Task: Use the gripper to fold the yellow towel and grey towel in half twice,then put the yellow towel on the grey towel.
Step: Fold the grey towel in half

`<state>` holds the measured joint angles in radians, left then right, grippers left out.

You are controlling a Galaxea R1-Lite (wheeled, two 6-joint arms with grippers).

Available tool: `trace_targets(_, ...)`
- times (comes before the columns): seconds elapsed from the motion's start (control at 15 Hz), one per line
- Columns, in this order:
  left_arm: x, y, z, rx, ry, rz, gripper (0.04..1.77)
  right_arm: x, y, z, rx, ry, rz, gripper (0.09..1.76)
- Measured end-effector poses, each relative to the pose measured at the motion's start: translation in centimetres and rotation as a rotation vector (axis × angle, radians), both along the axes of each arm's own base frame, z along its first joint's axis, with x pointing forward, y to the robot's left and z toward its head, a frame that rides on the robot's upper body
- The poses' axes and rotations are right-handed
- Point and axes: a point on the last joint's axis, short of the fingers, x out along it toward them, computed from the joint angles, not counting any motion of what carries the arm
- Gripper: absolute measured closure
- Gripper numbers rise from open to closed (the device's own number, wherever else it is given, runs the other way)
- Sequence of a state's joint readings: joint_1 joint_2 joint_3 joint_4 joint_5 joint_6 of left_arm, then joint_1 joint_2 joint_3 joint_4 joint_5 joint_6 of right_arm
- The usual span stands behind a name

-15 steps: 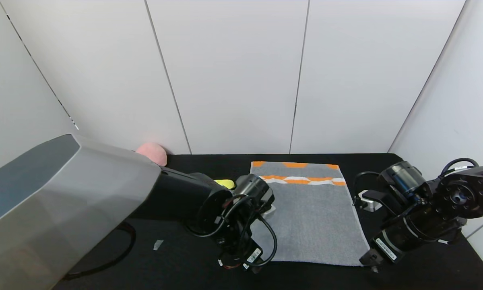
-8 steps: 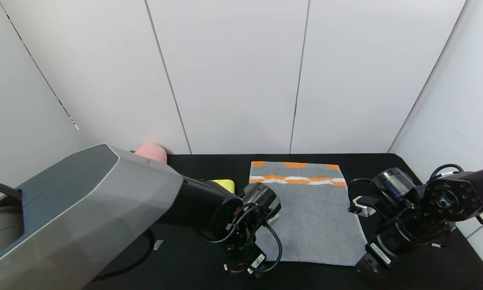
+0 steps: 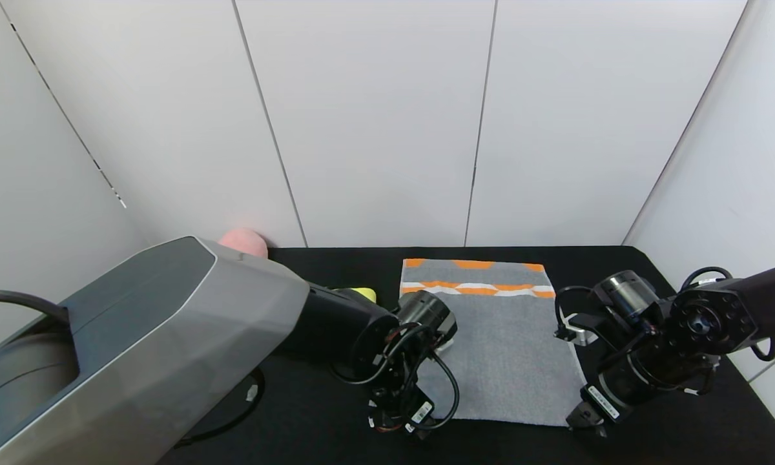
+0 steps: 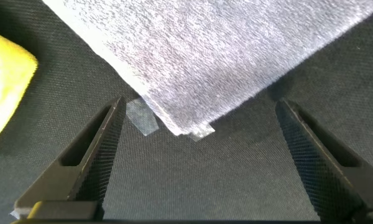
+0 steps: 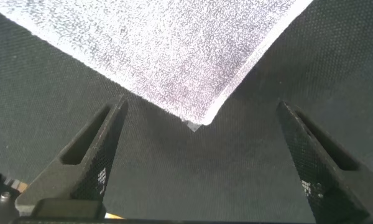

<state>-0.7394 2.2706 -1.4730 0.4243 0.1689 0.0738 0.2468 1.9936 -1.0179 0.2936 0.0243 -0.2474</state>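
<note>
Grey towel (image 3: 500,349) lies flat, the yellow towel (image 3: 363,294) just beside its left edge, and we have brought the left gripper (image 4: 196,158) and right gripper (image 5: 199,162), both spread wide, down over its near corners, ready to pinch for the first fold

bright, even overhead light, soft faint shadows, sharp focus, slight wide-angle bowing

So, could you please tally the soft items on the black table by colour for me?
Grey: 1, the grey towel, spread flat
Yellow: 1, the yellow towel, mostly hidden behind the left arm
Pink: 1, a plush at the back wall
Total: 3
</note>
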Motion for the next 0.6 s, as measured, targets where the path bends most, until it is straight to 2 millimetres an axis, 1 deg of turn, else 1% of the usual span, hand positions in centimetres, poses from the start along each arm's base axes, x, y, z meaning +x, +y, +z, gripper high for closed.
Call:
trace_targets(0.2,0.18,-0.11,-0.21,-0.002,0.002,0.003,0.09,0.3,0.07,-0.29,0.001,-0.007,0.0,0.14)
trace_targets(0.6,0.43,-0.05,-0.39,-0.002,0.004,0.01,0.09,-0.34,1.01,-0.71,-0.006,0.02,0.034,0.14)
